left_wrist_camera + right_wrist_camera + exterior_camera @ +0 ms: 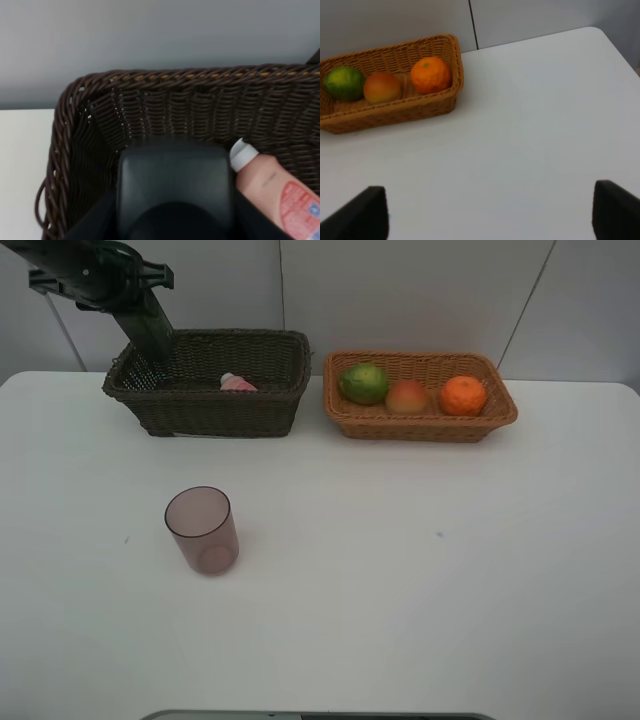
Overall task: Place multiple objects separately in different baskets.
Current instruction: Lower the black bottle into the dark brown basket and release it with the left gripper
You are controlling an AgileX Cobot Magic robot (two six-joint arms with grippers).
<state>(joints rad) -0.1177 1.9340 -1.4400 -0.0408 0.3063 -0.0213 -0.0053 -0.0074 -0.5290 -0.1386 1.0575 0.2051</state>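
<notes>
Plastic, thin-walled and translucent pink, the cup (201, 530) stands upright alone on the white table (420, 580); likely light, slippery and easily tipped, it is best pinched across its rim. Nothing crowds it. The left gripper (152, 350) reaches into the dark brown wicker basket (250, 412) beside the small pink labelled bottle (280, 192), holding a dark object (175, 192). The right gripper (485, 215) hovers open. Three fruits fill the tan wicker basket (420, 425).

Green fruit (343, 83), peach-red fruit (382, 87) and orange (430, 75) fill the tan basket (395, 114).
</notes>
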